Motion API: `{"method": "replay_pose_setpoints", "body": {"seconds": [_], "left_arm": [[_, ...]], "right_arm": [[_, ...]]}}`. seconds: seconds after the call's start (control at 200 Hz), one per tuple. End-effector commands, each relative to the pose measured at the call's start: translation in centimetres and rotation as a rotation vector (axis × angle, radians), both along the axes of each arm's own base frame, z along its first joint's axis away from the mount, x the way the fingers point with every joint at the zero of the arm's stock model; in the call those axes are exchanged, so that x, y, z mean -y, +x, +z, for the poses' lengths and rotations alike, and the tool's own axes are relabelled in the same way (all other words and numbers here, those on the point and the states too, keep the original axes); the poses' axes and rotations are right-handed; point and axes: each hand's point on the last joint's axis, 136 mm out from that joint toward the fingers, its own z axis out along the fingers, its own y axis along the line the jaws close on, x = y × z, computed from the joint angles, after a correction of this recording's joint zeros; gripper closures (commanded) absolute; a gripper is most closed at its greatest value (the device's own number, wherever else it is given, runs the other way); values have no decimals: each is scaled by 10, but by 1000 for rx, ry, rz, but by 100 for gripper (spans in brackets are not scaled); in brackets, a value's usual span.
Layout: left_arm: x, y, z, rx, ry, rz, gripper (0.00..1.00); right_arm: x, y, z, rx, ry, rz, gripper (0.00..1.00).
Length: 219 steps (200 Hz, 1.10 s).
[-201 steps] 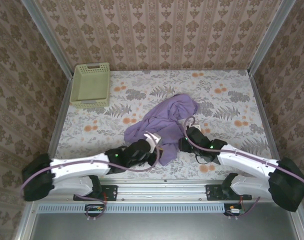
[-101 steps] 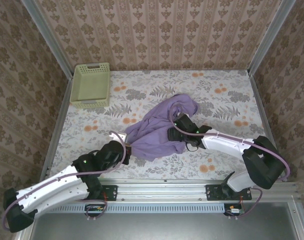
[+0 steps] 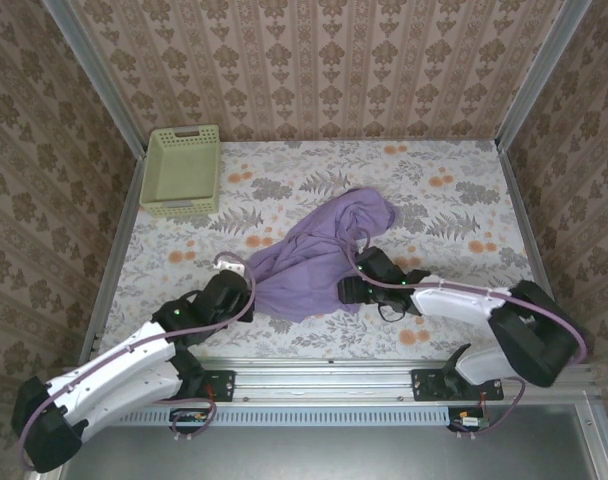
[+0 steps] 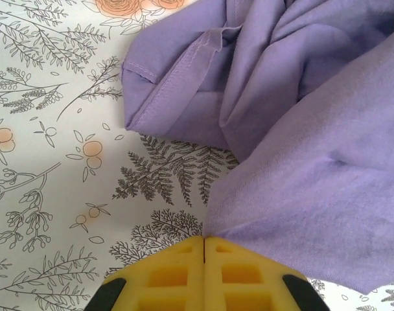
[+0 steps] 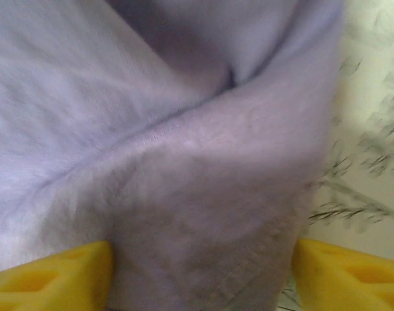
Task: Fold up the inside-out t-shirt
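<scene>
The lavender t-shirt (image 3: 319,250) lies crumpled in the middle of the floral table, a hemmed fold (image 4: 177,78) lying left of the bulk. My left gripper (image 3: 246,287) sits at the shirt's near-left edge. Its yellow pads (image 4: 204,241) are pressed together, with a corner of the purple cloth (image 4: 301,181) running into their tip. My right gripper (image 3: 346,290) is at the shirt's near-right edge. Its jaws stand wide apart (image 5: 203,259), and a thick fold of the shirt (image 5: 184,162) fills the gap between the yellow fingers (image 5: 54,269). No white tag shows.
A pale green plastic basket (image 3: 182,170) stands at the back left corner of the table. Metal rails and patterned walls close in the table on both sides and at the back. Bare floral tablecloth (image 3: 454,190) lies right of the shirt.
My left arm has swung left, dragging the shirt's near part left with it. My right gripper came down a little and shifted slightly left over the shirt.
</scene>
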Motion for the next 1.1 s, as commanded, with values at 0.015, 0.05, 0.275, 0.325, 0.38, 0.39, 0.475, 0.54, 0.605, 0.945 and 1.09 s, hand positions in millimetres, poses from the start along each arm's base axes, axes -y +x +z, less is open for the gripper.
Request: {"method": "replay_pose_setpoints", "body": {"seconds": [0.015, 0.05, 0.275, 0.325, 0.38, 0.39, 0.475, 0.54, 0.605, 0.945, 1.09], "left_arm": [[0, 11, 17, 42, -5, 18, 100], [-2, 15, 20, 48, 3, 28, 100], [0, 51, 90, 229, 60, 31, 100], [2, 61, 117, 287, 70, 23, 100], [6, 69, 147, 353, 82, 8, 100], [7, 70, 154, 365, 81, 6, 100], [12, 78, 203, 459, 79, -21, 100], [16, 79, 237, 523, 51, -37, 100], [17, 76, 262, 579, 11, -47, 100], [18, 90, 200, 449, 115, -13, 100], [40, 100, 174, 345, 150, -73, 100]], "right_arm": [[-8, 0, 0, -18, -16, 2, 56], [-4, 3, 8, 7, -37, -2, 68], [44, 29, 132, 294, -228, -56, 99], [51, 31, 166, 356, -238, -57, 100], [58, 33, 207, 433, -237, -58, 100], [59, 33, 215, 448, -235, -59, 100], [64, 34, 274, 547, -221, -61, 100], [67, 32, 314, 614, -191, -64, 100], [70, 29, 346, 678, -155, -71, 100], [79, 56, 284, 570, -222, -154, 100], [106, 79, 223, 386, -187, -272, 100]]}}
